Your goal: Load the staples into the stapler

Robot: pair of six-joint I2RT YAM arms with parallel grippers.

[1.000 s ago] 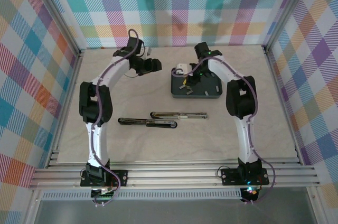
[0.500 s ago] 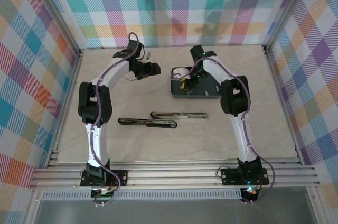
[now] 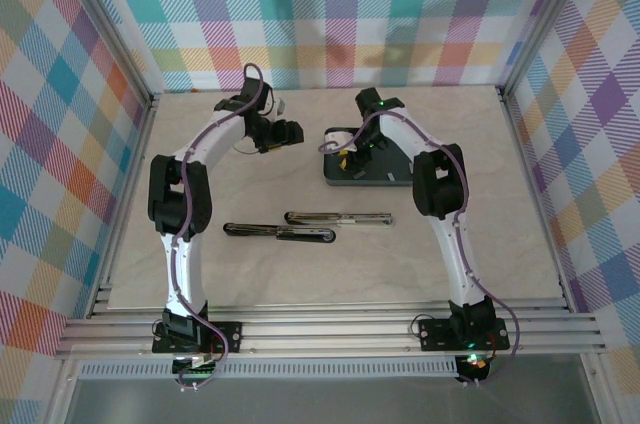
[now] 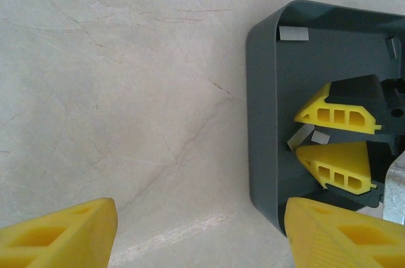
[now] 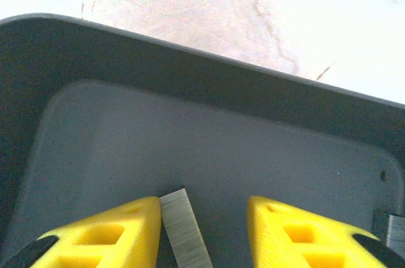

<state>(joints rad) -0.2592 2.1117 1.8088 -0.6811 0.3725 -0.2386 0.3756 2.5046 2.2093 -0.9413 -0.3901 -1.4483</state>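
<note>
- Straddling one strip [image 5: 185,227] of the staples w/ R gripper [image 5: 202,208] inside tray [image 5: 190,72]: jaws apart, nothing clamped yet. Strip hugs the finger at frame left, gap to the other.
- Strip's long axis runs roughly up-down in R wrist view, along the fingers, so I'd close across its width.
- L gripper [image 4: 202,243] spread wide, empty, over bare table [image 4: 126,91] beside tray. R arm is nearer.
- Tray floor flat, smooth; wall close ahead of fingertips, little room.
- Stapler [image 3: 338,217] lies mid-frame in top view, well apart from tray.

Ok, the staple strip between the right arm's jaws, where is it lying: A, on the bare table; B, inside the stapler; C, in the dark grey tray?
C: in the right wrist view the staple strip lies on the floor of the dark grey tray, between the right jaws.
</note>
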